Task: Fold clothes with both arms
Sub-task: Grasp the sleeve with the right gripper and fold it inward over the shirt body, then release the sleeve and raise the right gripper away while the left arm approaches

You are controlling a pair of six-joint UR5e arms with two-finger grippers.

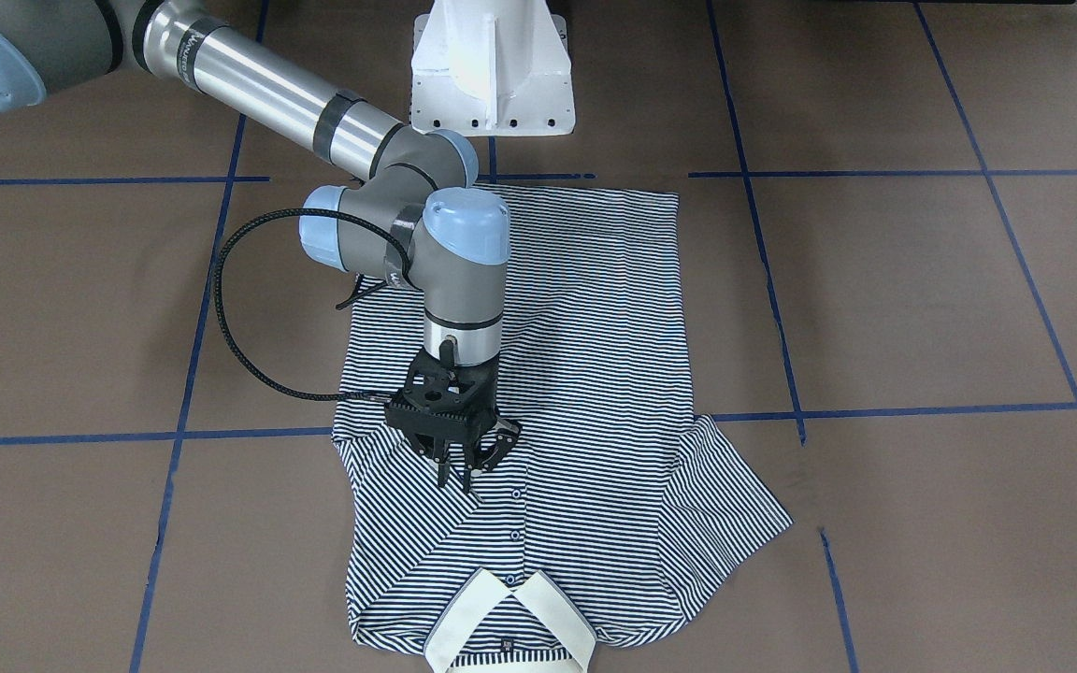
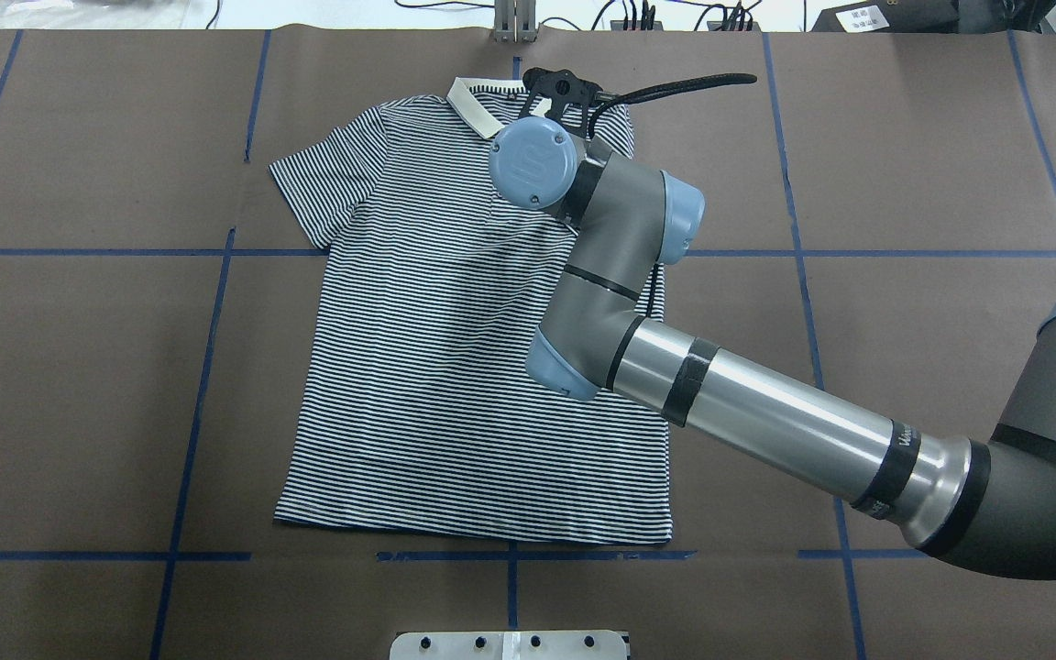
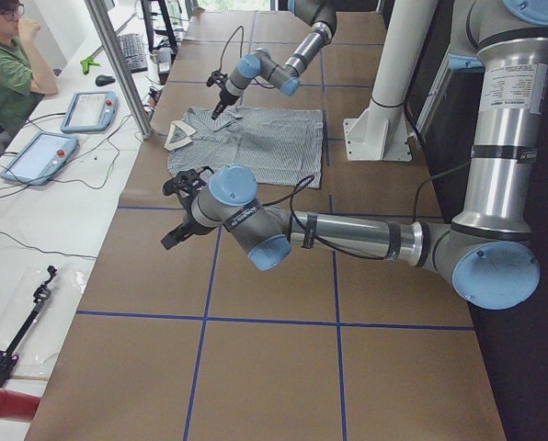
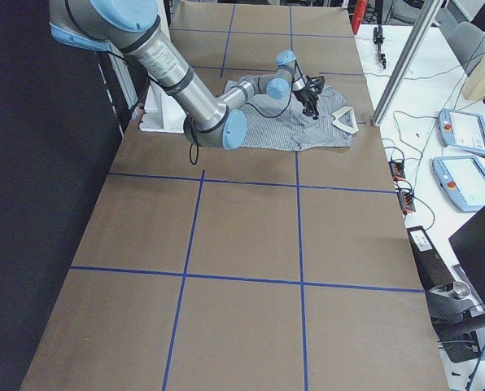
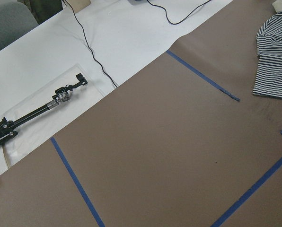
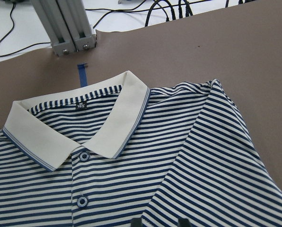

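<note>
Navy-striped polo shirt (image 1: 595, 374), right claw (image 1: 456, 484) over folded sleeve (image 1: 398, 509)

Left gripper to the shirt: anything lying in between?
Nothing: only bare brown table with blue tape lines separates the left gripper from the shirt, per the left wrist view.

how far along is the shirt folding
Early stage. Done: one folded sleeve lies across the chest of the shirt, on the robot's right side. In hand: the right gripper is at that fold, jaws apart, gripping nothing. Left: the other sleeve lies spread out, the body is full length, and the left gripper is off the shirt.
</note>
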